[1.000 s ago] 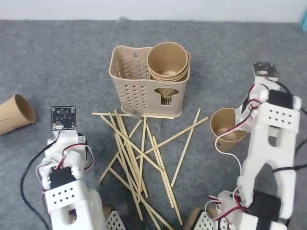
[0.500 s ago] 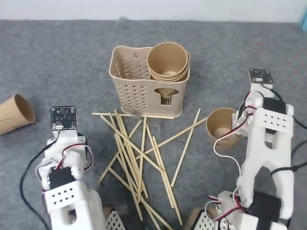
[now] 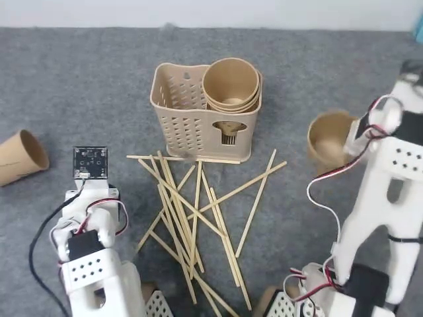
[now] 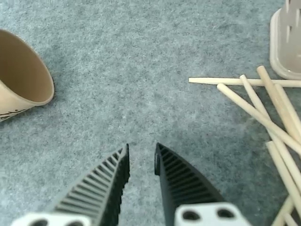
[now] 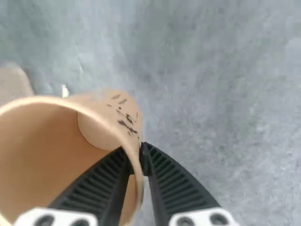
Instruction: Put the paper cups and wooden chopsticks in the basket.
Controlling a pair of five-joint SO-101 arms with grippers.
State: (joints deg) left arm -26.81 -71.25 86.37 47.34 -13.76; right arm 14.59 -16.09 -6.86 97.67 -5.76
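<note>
One thin pinch is the risk: the right gripper [image 5: 136,153] is clamped on the wall of a raised paper cup [image 3: 328,137] beside the basket [image 3: 173,112]; it may tilt, slip, or snag on the stacked cups [image 3: 230,82]. One basket; about three stacked cups, one held, one lying cup [image 3: 20,157] far left; roughly twelve chopsticks [image 3: 197,198]; left gripper [image 4: 141,157] slightly parted, empty.

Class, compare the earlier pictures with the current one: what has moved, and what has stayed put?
The right gripper, shut on the paper cup by its wall, has lifted it mostly straight up. The left gripper, the basket with its stacked cups, the chopsticks and the lying cup stayed put.
</note>
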